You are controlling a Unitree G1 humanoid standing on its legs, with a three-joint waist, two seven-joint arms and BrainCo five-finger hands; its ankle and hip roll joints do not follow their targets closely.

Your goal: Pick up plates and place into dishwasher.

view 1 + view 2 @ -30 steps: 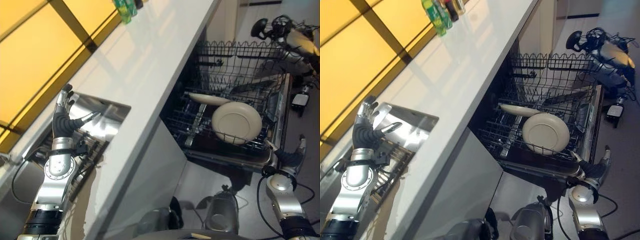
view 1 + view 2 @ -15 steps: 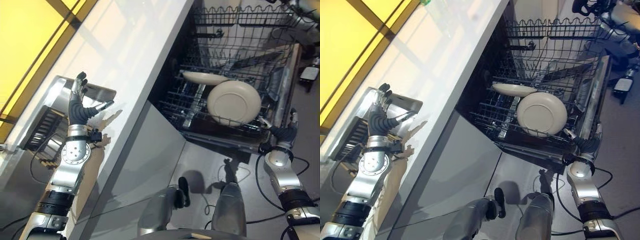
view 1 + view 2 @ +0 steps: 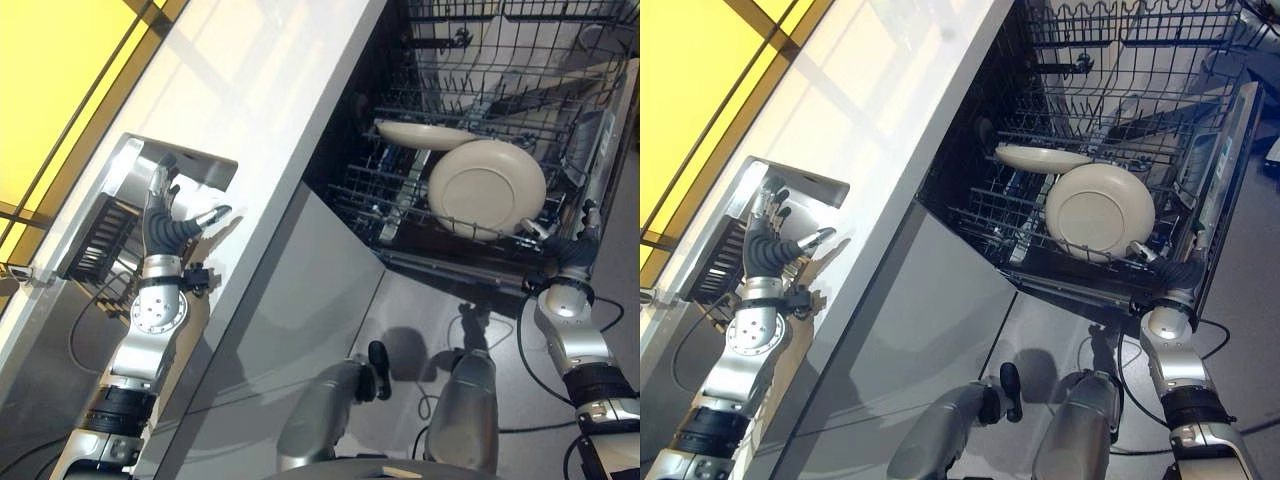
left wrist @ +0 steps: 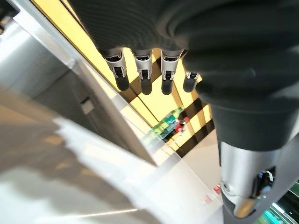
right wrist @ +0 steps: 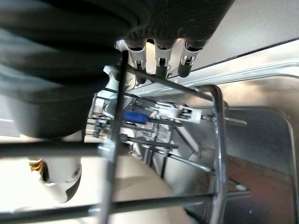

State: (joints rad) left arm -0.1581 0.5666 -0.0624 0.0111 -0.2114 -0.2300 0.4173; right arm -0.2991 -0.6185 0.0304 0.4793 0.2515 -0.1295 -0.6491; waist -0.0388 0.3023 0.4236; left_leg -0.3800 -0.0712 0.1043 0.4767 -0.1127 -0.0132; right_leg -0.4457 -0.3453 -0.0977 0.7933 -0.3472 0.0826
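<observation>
A round cream plate (image 3: 487, 188) stands on edge in the dishwasher's lower rack (image 3: 400, 215), leaning back. A second cream plate (image 3: 428, 135) stands more edge-on just behind it. My right hand (image 3: 570, 255) is at the rack's front right corner, beside the round plate. In the right wrist view its straight fingers (image 5: 161, 60) reach past a front wire of the rack (image 5: 217, 140), with the plate (image 5: 135, 186) close below; it holds nothing. My left hand (image 3: 165, 225) is low over the counter by the sink (image 3: 190, 165), fingers spread and empty.
The white countertop (image 3: 290, 90) runs diagonally, with a grey cabinet front (image 3: 290, 300) below it. A dark drying rack (image 3: 100, 235) sits in the sink. The lower rack (image 3: 500, 50) is pulled out under the plates. The open door (image 3: 605, 140) lies on the right.
The whole picture has shifted as the camera moved. My right hand has moved sideways and down at the rack's front corner and my left hand has come down, still open, by the sink. The plates have not moved.
</observation>
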